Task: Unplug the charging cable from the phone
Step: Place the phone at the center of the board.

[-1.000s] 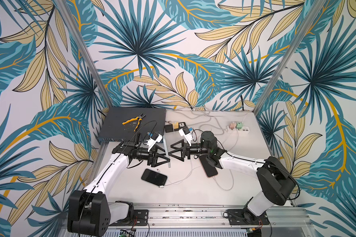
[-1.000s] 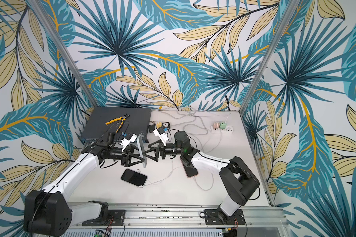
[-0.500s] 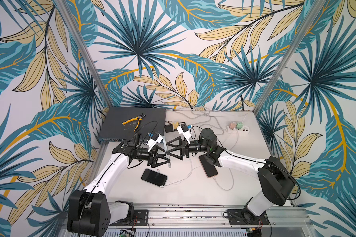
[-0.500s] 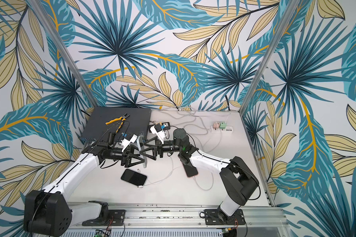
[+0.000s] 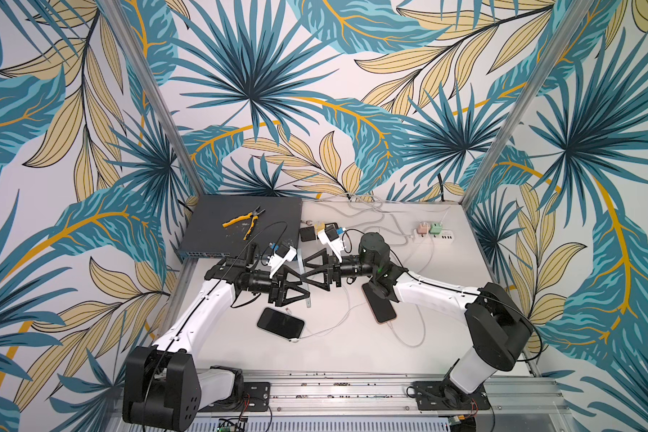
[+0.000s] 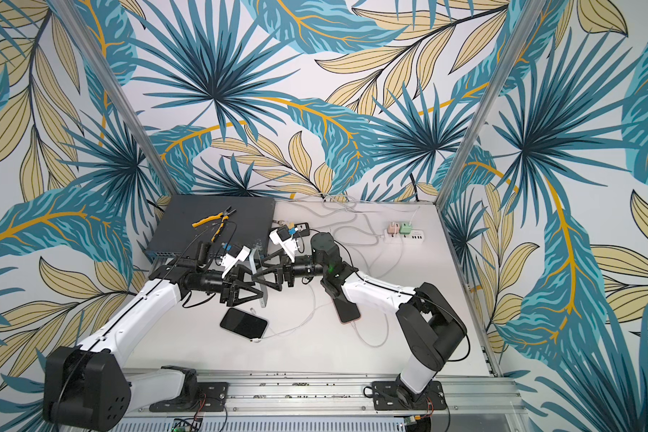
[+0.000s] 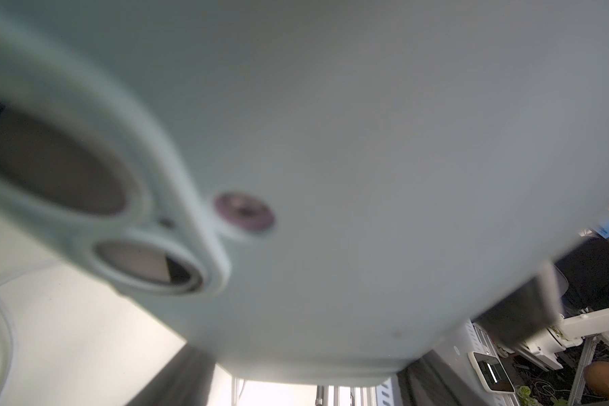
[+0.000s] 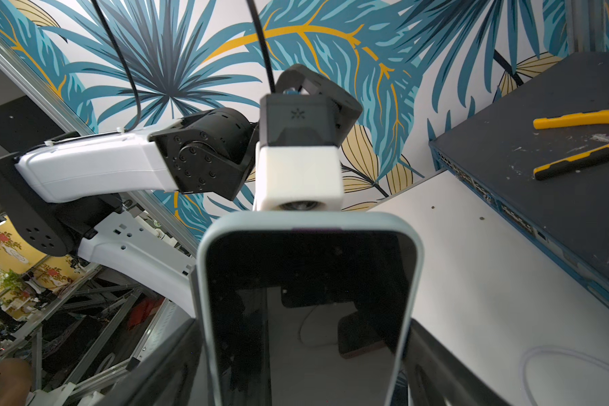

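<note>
Both pincers meet at the pale-cased phone (image 8: pixel 306 281), centre of both top views.
The left pincer (image 5: pixel 303 291) is clamped tight on the phone, which stands on edge over the bench (image 5: pixel 352 355). The right pincer (image 5: pixel 305 271) straddles the phone's two long sides, but I cannot tell whether it presses them. A loose white charging cable (image 5: pixel 326 329) lies below centre, its end beside a black phone (image 5: pixel 280 322).

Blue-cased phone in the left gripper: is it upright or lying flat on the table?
Upright. The phone stands on edge, clamped in the left gripper; in the right wrist view its dark screen faces that camera head-on.
</note>
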Available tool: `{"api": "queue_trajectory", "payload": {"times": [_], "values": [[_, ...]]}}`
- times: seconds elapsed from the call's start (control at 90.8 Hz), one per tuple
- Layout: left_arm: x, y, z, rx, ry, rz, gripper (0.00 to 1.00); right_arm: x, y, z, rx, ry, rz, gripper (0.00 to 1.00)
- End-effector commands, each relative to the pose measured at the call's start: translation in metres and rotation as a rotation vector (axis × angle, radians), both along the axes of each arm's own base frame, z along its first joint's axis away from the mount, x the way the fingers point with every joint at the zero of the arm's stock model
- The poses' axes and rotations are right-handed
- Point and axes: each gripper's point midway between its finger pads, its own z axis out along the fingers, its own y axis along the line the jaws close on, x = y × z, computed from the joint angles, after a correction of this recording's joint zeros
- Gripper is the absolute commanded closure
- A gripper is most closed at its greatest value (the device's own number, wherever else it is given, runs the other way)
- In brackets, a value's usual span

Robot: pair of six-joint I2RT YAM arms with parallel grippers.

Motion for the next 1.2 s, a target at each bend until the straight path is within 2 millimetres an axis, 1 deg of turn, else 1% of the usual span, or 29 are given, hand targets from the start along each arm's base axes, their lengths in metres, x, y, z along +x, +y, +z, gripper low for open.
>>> {"api": "queue_trajectory", "payload": {"times": [0.0,0.209,0.264,0.353,0.397,0.43,0.441,0.496,0.551,0.573,0.617,0.639,0.804,0.97,0.992,1.036,1.19], "values": [[-0.006,-0.003,0.014,-0.054,-0.034,-0.041,0.99,0.000,0.004,-0.005,-0.005,-0.005,0.011,0.16],[-0.007,-0.003,0.015,-0.055,-0.039,-0.044,0.99,-0.002,0.004,-0.006,0.000,0.000,0.019,0.26],[-0.008,-0.003,0.015,-0.055,-0.040,-0.044,0.99,-0.002,0.004,-0.005,0.002,-0.002,0.021,0.33],[-0.008,-0.002,0.014,-0.052,-0.042,-0.043,0.98,-0.003,0.002,-0.003,0.011,-0.010,0.016,0.48],[-0.007,-0.002,0.014,-0.050,-0.042,-0.041,0.96,-0.002,0.001,-0.003,0.010,-0.010,0.007,0.51],[-0.007,-0.002,0.013,-0.048,-0.042,-0.041,0.92,-0.002,0.000,-0.003,0.010,-0.011,0.001,0.52],[-0.007,-0.002,0.013,-0.047,-0.042,-0.040,0.90,-0.002,0.000,-0.003,0.010,-0.011,-0.001,0.52],[-0.006,-0.002,0.012,-0.042,-0.043,-0.038,0.72,-0.002,-0.001,-0.003,0.008,-0.010,-0.005,0.52],[-0.006,-0.002,0.010,-0.036,-0.041,-0.036,0.32,-0.002,-0.001,-0.003,0.004,-0.007,-0.010,0.53],[-0.006,-0.002,0.010,-0.033,-0.043,-0.035,0.20,-0.002,-0.002,-0.004,0.001,-0.005,-0.011,0.53],[-0.006,-0.002,0.008,-0.025,-0.046,-0.032,0.04,-0.001,-0.002,-0.004,-0.006,-0.001,-0.021,0.53],[-0.005,-0.001,0.008,-0.021,-0.049,-0.029,0.01,0.000,-0.002,-0.006,-0.013,0.002,-0.026,0.53],[0.001,0.001,0.004,0.022,-0.068,0.002,0.00,0.013,-0.004,-0.023,-0.113,0.045,-0.109,0.53],[0.014,0.010,0.002,0.056,-0.075,0.064,0.00,0.036,-0.009,-0.054,-0.291,0.104,-0.258,0.53],[0.015,0.011,0.002,0.057,-0.076,0.069,0.00,0.037,-0.011,-0.062,-0.330,0.120,-0.270,0.53],[0.018,0.013,0.002,0.059,-0.077,0.081,0.00,0.041,-0.013,-0.072,-0.382,0.132,-0.296,0.52],[0.022,0.019,0.003,0.062,-0.088,0.109,0.00,0.053,-0.022,-0.095,-0.529,0.147,-0.383,0.50]]}}
